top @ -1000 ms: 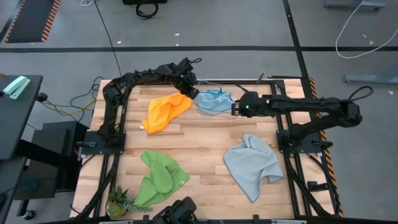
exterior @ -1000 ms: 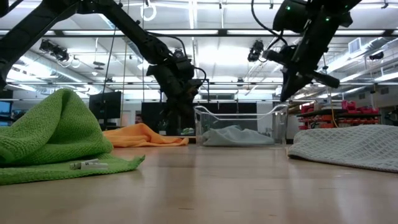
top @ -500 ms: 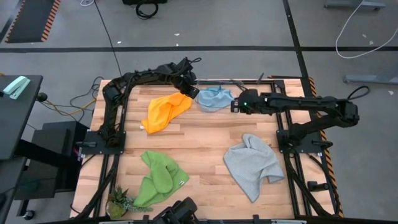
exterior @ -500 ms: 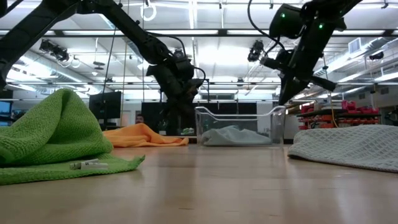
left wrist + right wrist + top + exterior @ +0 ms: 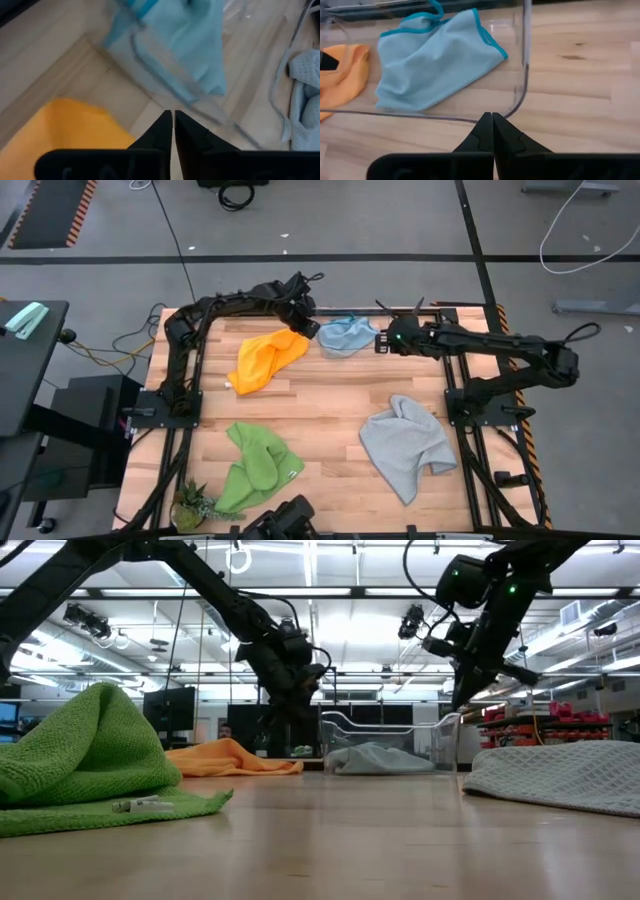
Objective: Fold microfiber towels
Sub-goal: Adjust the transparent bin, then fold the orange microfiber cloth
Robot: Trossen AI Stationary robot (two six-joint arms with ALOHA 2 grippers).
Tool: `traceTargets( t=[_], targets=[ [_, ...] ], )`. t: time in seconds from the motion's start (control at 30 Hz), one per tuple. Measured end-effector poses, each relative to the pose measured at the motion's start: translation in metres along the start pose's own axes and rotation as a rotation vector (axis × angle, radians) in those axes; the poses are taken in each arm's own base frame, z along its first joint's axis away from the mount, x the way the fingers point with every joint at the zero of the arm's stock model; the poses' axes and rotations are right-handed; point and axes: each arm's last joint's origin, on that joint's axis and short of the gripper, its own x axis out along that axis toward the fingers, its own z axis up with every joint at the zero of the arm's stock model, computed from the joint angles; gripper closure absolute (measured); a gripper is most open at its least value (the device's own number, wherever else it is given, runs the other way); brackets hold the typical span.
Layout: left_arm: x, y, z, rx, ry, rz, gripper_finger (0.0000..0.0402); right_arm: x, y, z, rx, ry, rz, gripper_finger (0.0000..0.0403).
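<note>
A clear plastic bin (image 5: 440,745) stands at the table's far middle with the light blue towel (image 5: 345,336) crumpled inside; the towel also shows in the right wrist view (image 5: 435,60). My left gripper (image 5: 312,328) is shut at the bin's left side. My right gripper (image 5: 383,342) is shut at its right side. The yellow-orange towel (image 5: 265,358) lies bunched left of the bin. The green towel (image 5: 255,465) lies crumpled at the near left. The grey towel (image 5: 405,442) lies crumpled at the near right. My left gripper has its shut fingertips at the bin's clear wall (image 5: 200,112) on the bin's left side, slanting down from the left; whether the wall is pinched between them, I cannot tell. My right gripper pinches the bin's thin clear rim (image 5: 512,107) near a rounded corner, between its fingertips, coming from the table's right side. The bin's bottom stays near the table.
A black metal frame (image 5: 190,370) runs along the table's left and right edges. A small green and yellow object (image 5: 193,505) sits at the near left corner. Bare wood lies in the table's middle (image 5: 320,410) between the towels.
My right gripper has gone toward the table's far edge, and the clear bin with the light blue towel has slid that way with it. In the low view the bin's left rim now stands a little farther right and looks tipped.
</note>
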Motion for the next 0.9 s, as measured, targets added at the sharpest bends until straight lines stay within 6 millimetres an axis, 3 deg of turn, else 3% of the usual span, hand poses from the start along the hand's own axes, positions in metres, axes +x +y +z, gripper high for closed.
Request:
traceTargets(
  t=[0.27, 0.5, 0.63, 0.9],
  targets=[
    [-0.054, -0.004, 0.001, 0.029, -0.043, 0.021, 0.0349, -0.017, 0.007, -0.009, -0.063, -0.018, 0.088, 0.0396],
    [-0.089, -0.012, -0.027, 0.076, 0.141, 0.22, 0.0346, -0.052, 0.02, -0.033, -0.168, -0.009, 0.29, 0.0393],
    [-0.091, -0.023, -0.046, 0.089, 0.286, 0.243, 0.0352, -0.066, 0.026, -0.053, -0.226, 0.035, 0.37, 0.0393],
    [-0.065, -0.059, -0.089, 0.083, 0.439, 0.248, 0.0346, -0.083, 0.03, -0.085, -0.368, 0.107, 0.453, 0.0392]
  ],
)
